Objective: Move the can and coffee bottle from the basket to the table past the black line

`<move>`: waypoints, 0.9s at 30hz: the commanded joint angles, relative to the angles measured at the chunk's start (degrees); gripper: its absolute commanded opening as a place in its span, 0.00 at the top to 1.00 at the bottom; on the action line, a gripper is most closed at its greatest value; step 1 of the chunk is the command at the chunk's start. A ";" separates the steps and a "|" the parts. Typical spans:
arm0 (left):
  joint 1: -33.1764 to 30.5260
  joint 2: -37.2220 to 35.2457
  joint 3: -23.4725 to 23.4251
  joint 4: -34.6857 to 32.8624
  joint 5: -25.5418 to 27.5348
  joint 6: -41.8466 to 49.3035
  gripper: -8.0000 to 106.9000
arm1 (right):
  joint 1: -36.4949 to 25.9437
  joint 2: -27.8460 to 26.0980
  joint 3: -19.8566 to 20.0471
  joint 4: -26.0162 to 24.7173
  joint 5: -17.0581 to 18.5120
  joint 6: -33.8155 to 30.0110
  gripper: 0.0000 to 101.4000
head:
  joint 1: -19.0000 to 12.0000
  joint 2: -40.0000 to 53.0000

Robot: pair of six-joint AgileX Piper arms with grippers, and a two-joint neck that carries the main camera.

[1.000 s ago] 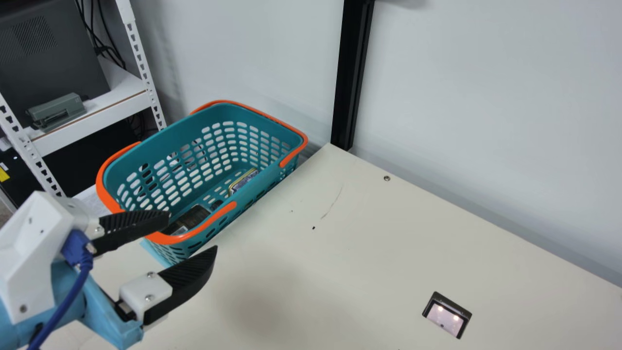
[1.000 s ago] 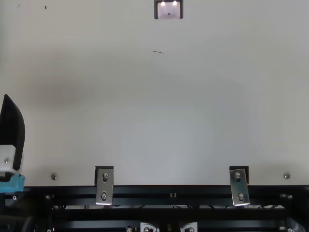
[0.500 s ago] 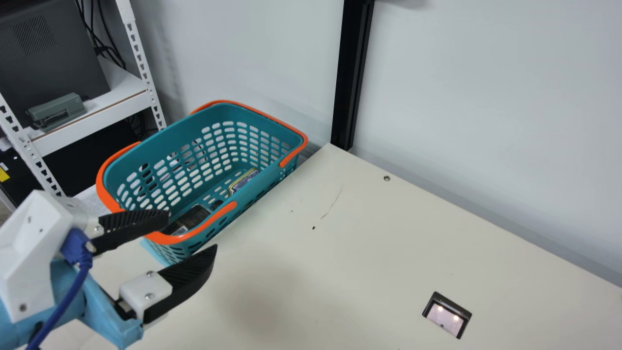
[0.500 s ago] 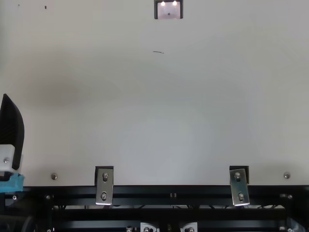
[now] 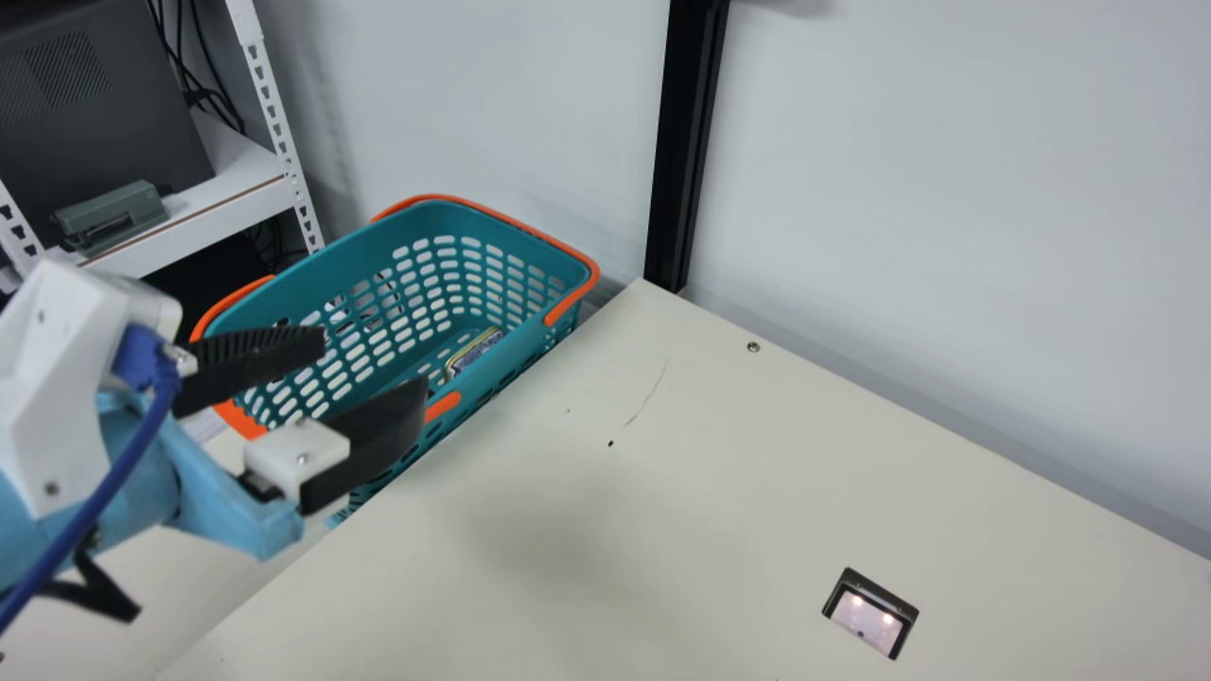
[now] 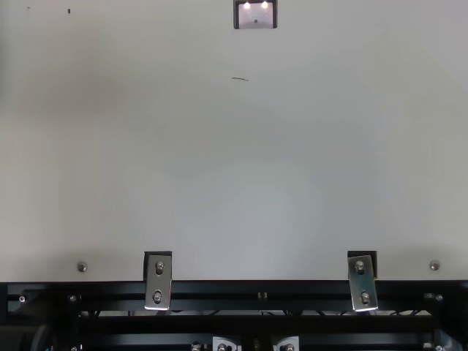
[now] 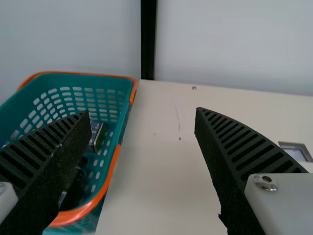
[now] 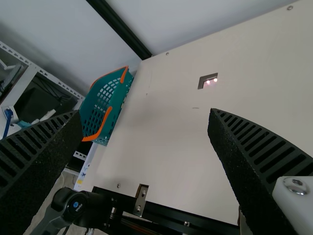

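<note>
In the main view, the cream table has a framed insert between four and five o'clock, a screw at three, a dark speck at six and a thin mark towards five. At eight o'clock lies another pale surface, perhaps bearing the basket.

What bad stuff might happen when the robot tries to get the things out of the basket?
The left hand is open wide, still short of the basket, so a finger might bump the orange handle on the way down. The can lies low near the side wall, so the fingers might knock or pinch the wall instead of gripping it.
</note>
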 commanded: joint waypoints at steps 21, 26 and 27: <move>17.16 32.62 -20.36 -17.61 -9.47 23.01 0.15 | 0.00 0.00 0.00 0.00 0.00 0.00 0.00 | -1.67 0.87; 21.88 40.00 -25.05 -26.10 -8.34 34.58 0.15 | 0.00 0.00 0.00 0.00 0.00 0.00 0.00 | -1.67 0.87; 22.96 41.48 -26.01 -27.86 -8.00 37.01 0.15 | 0.00 0.00 0.00 0.00 0.00 0.00 0.00 | -1.67 0.87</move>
